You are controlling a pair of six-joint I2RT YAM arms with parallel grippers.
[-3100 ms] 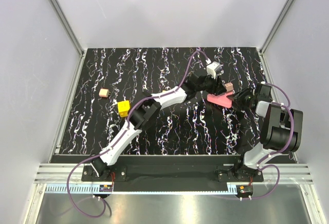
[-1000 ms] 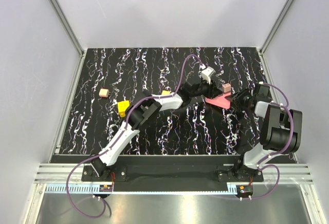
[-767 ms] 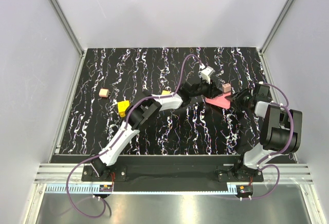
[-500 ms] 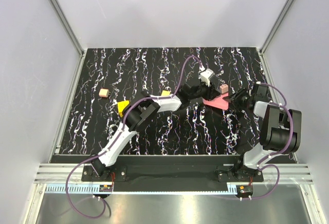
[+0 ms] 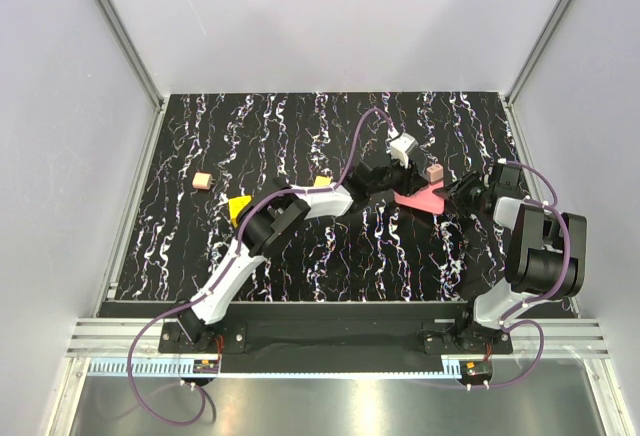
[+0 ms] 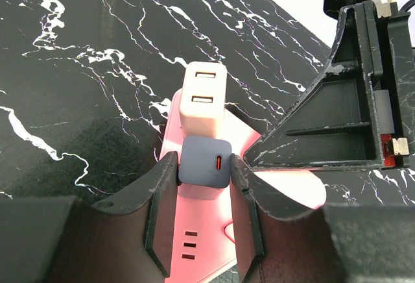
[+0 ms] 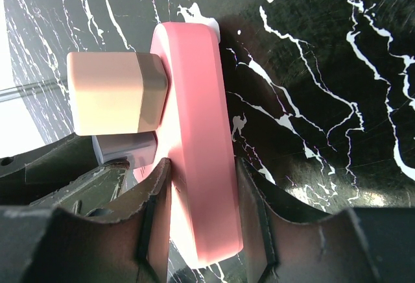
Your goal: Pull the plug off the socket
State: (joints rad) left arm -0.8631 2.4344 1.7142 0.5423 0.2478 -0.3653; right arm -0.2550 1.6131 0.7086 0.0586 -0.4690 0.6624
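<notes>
A pink socket strip (image 5: 420, 197) lies on the black marbled table, also in the left wrist view (image 6: 214, 221) and the right wrist view (image 7: 198, 134). Two plugs stand in it: a grey plug (image 6: 205, 161) with a USB-C port, and a beige plug (image 6: 203, 98) (image 7: 113, 93) (image 5: 434, 171) beyond it. My left gripper (image 6: 202, 179) (image 5: 385, 178) is shut on the grey plug, one finger on each side. My right gripper (image 7: 201, 185) (image 5: 452, 196) is shut on the socket strip's edge, holding it.
A yellow block (image 5: 238, 206), a second yellow block (image 5: 322, 182) and a small tan block (image 5: 203, 180) lie on the table's left half. A white wrist camera on the left arm stands above the strip. Grey walls enclose the table.
Over three seconds the left arm drew back leftward and its gripper settled on the grey plug. The strip shifted slightly left and nearer. In the last half second almost nothing moved.
</notes>
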